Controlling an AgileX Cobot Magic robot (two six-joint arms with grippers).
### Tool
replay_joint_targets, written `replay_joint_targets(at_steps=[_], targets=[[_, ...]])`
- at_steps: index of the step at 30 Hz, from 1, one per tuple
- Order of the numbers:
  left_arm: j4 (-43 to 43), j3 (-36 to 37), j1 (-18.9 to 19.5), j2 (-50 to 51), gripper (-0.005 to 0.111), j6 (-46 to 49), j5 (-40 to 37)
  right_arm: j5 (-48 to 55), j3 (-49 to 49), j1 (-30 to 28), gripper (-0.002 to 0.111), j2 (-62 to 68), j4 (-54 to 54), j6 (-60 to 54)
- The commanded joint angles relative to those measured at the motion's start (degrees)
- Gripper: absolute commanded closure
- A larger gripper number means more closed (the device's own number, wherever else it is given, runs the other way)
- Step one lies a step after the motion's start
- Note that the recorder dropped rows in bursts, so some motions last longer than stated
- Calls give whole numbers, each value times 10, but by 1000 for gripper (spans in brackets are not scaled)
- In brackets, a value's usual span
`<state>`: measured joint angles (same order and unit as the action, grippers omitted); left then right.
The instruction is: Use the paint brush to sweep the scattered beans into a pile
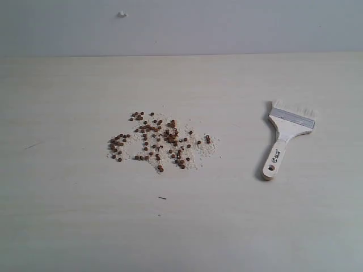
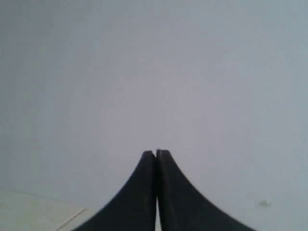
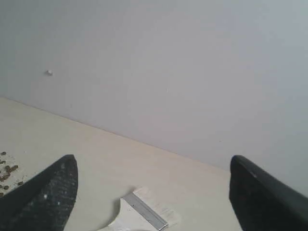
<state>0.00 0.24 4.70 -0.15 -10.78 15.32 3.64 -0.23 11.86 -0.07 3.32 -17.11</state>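
Pale tabletop (image 1: 68, 226) held beans (image 1: 159, 141) scattered, brush (image 1: 285, 139) lying apart, untouched; right tool (image 3: 153, 166) gaped facing it, apparently for grasping; left tool (image 2: 157, 153) sat clenched, empty.

This looks like a robot test bench in a lab or workroom rather than a home. A pale wood-grain table (image 1: 68, 226) fills the exterior view, and a loose patch of beans (image 1: 159, 141) mixed with pale crumbs lies near its middle, set out as a trial. Behind the beans, past the table's far edge, stands a plain grey-white wall (image 1: 227, 28), with one small white blob (image 1: 122, 14) up and to the left of the beans. To the right of the beans a paint brush (image 1: 286, 136) lies flat, well apart from them. The black left gripper (image 2: 156, 153) and right gripper (image 3: 153, 161) show against that same wall. Which kind of lab it is cannot be told.
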Motion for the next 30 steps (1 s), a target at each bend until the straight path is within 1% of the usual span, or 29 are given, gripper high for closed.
replay_joint_targets(at_steps=[1,3,6,8,9,11,13,15,16,18,19,20,21,22,23,24,26,30], targets=[[0,-2,2,2,107,-109,38,0,2,-3,29,1,-4,-1],[-4,-2,2,2,107,-132,69,0,2,-3,29,1,-4,-1],[-16,-2,2,2,107,-209,176,0,2,-3,29,1,-4,-1],[-17,-27,2,16,107,-229,230,0,2,-3,29,1,-4,-1],[-17,-48,2,29,107,-229,229,0,2,-3,29,1,-4,-1],[-6,-110,2,73,107,-235,200,0,2,-3,29,1,-4,-1],[43,-172,2,126,107,-262,167,0,2,-3,29,1,-4,-1],[129,-238,2,198,107,-322,143,0,2,-3,29,1,-4,-1],[189,-270,2,237,107,-372,131,0,2,-3,29,1,-4,-1],[334,-329,2,317,107,-519,108,0,2,-3,29,1,-4,-1],[420,-356,0,355,107,-598,103,0,2,-3,29,1,-4,-1],[498,-376,-2,385,107,-664,109,0,2,-3,29,1,-4,-1],[594,-396,-3,415,107,-730,129,0,2,-3,29,1,-4,-1],[675,-426,-3,456,107,-816,158,0,2,-3,29,1,-4,-1],[735,-446,-3,483,107,-860,187,0,2,-3,29,1,-4,-1],[786,-475,-3,520,107,-904,211,0,2,-3,29,1,-4,-1],[853,-515,-6,565,107,-964,217,0,2,-3,29,1,-4,-1],[988,-581,-27,639,107,-1056,133,0,2,-3,29,1,-4,-1]])
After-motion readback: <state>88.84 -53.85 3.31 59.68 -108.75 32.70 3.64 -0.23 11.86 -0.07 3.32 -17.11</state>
